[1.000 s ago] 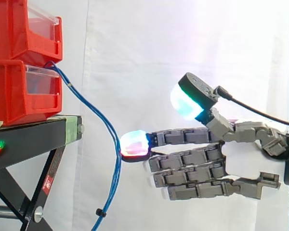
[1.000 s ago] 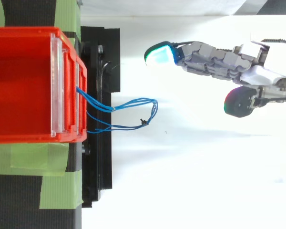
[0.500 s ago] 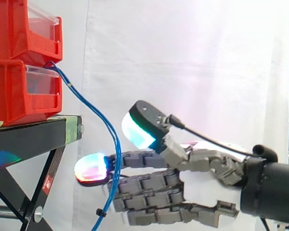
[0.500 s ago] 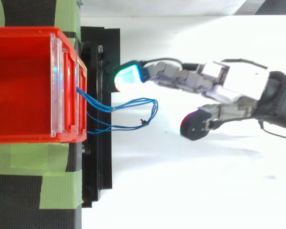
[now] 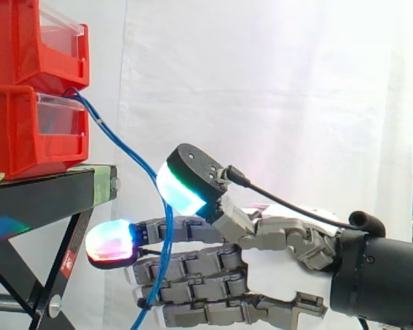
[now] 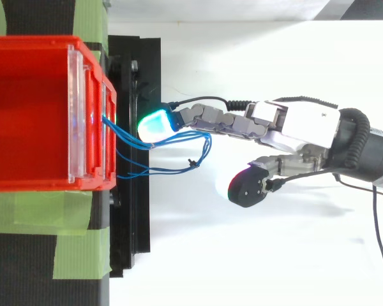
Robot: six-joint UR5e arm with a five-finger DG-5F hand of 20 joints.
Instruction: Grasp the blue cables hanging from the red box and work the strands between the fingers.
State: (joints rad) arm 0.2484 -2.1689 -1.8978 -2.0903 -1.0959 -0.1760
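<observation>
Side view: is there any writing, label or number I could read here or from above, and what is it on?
Sticker on the stand leg: red with pale print, too small to read.
Bins, cables, robot hand: no text that can be read.

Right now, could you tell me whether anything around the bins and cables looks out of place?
Nothing looks spilled or damaged. The blue cables trail from the front of the lower red bin and hang loose past the edge of the black stand, as the task expects. The hand reaches them with straight fingers, closed on no strand.
</observation>
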